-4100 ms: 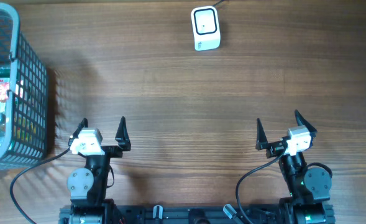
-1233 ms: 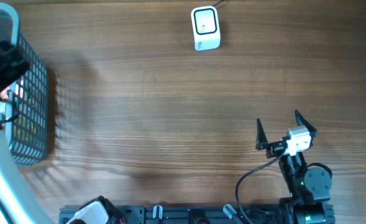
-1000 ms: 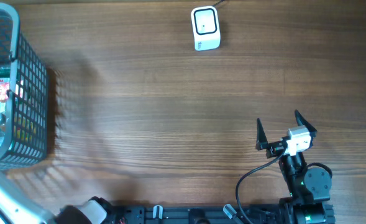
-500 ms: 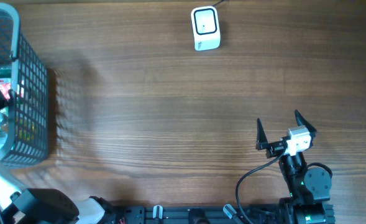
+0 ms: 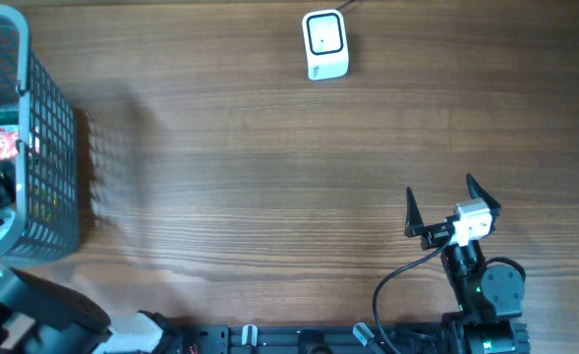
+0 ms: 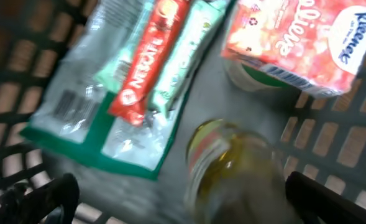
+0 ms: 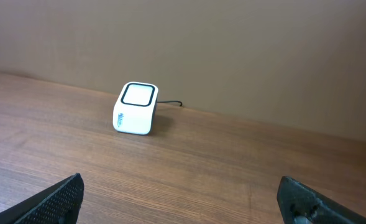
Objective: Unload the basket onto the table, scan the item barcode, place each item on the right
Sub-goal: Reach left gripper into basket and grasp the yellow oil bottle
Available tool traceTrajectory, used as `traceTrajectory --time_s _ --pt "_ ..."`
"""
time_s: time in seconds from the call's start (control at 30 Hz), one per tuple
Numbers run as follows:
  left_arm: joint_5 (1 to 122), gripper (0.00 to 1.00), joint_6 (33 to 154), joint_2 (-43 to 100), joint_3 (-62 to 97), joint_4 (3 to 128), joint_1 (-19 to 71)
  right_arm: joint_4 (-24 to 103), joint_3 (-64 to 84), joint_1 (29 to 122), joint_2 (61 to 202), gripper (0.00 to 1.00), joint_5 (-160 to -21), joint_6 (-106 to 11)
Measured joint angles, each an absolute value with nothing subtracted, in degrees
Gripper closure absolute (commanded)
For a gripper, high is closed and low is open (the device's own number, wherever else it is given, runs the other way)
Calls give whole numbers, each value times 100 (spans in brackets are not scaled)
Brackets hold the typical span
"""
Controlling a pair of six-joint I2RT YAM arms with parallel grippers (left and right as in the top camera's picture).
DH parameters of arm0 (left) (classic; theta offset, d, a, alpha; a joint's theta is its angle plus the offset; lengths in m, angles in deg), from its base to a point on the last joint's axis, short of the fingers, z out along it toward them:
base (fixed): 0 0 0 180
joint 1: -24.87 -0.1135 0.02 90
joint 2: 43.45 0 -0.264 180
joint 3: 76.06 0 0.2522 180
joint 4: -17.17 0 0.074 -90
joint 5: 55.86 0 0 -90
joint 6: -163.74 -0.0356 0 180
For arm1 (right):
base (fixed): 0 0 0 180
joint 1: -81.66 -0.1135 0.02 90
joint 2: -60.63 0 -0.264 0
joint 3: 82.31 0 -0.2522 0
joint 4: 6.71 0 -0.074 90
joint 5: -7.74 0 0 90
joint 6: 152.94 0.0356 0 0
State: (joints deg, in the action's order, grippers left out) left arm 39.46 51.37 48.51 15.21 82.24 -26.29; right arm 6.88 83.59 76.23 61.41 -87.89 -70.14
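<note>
Overhead, we see a wire basket (image 5: 48, 147) at the left edge of the bench (image 5: 269, 197), partly cut off by the frame. A white scanner (image 5: 324, 44) stands near the far edge. A wide stretch of open wood separates the two. It reaches forward to the right end effector (image 5: 438, 202), which sits near the front edge, well apart from the scanner. Its fingers are spread wide and hold nothing. From the right wrist view the scanner stands ahead and to the left of the fingers, window upward. A thin cable (image 7: 172, 103) runs out behind it, with plain wood on every side.

The left end effector (image 6: 183, 202) is down inside the basket, hemmed by the grid walls at the near and right sides. Its fingers (image 6: 46, 196) stand fully apart at the lower corners of the left wrist view and grip nothing. Between them, closest to the camera, lies a glass jar (image 6: 232, 165) with yellowish contents, blurred. We cannot tell whether either finger touches it. Beyond the jar, to the left, a green sachet pack (image 6: 139, 81) lies flat on the basket floor, with a barcode-like patch near its left end. To the right, a pink tissue pack (image 6: 301, 43) rests over a green-topped can (image 6: 257, 78). The pack's barcode (image 6: 288, 73) faces the camera along its lower edge.
</note>
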Motion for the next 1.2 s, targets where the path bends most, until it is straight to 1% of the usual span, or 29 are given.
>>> traceTrajectory --time_s 0.1,0.13,0.2,0.3,0.33,0.37,0.43,0.47,0.53,0.57,0.63,0.67,0.8,0.83,0.87,1.07,1.2 --pt "4280 5 5080 5214 1488 8146 -2629 688 8359 7623 6141 0 -8789 -7014" --pt "4346 9 5069 5325 1484 8133 -2629 688 8357 7623 6141 0 -8789 -7014" --pt "4460 22 5051 5568 1478 8093 -2631 688 8357 7623 6141 0 -8789 -7014" --pt "4645 36 5043 5752 1478 7960 -2622 688 8357 7623 6141 0 -8789 -7014" --pt "4687 38 5016 5752 1478 7853 -2616 686 8357 7623 6141 0 -8789 -7014" --pt "4717 37 5023 5752 1475 7765 -2620 686 8357 7623 6141 0 -8789 -7014" --pt "4768 32 5043 5747 1473 7612 -2625 686 8357 7623 6141 0 -8789 -7014" --pt "4790 34 5041 5741 1473 7556 -2625 688 8357 7623 6141 0 -8789 -7014" --pt "4842 40 5043 5706 1471 7499 -2625 686 8359 7623 6141 0 -8789 -7014" --pt "4866 41 5038 5675 1469 7481 -2625 686 8359 7623 6141 0 -8789 -7014" --pt "4890 40 5041 5638 1469 7477 -2625 688 8357 7623 6141 0 -8789 -7014" --pt "4908 37 5043 5629 1469 7477 -2625 686 8359 7623 6141 0 -8789 -7014" --pt "5065 29 5045 5627 1469 7479 -2625 686 8357 7623 6141 0 -8789 -7014" --pt "5080 24 5045 5627 1469 7484 -2625 688 8357 7623 6141 0 -8789 -7014" --pt "5117 21 5045 5627 1469 7501 -2625 688 8357 7623 6141 0 -8789 -7014" --pt "5146 17 5150 5537 1467 7503 -2625 686 8357 7623 6141 0 -8789 -7014" --pt "5165 16 5178 5081 1456 7484 -2625 686 8359 7623 6141 0 -8789 -7014"
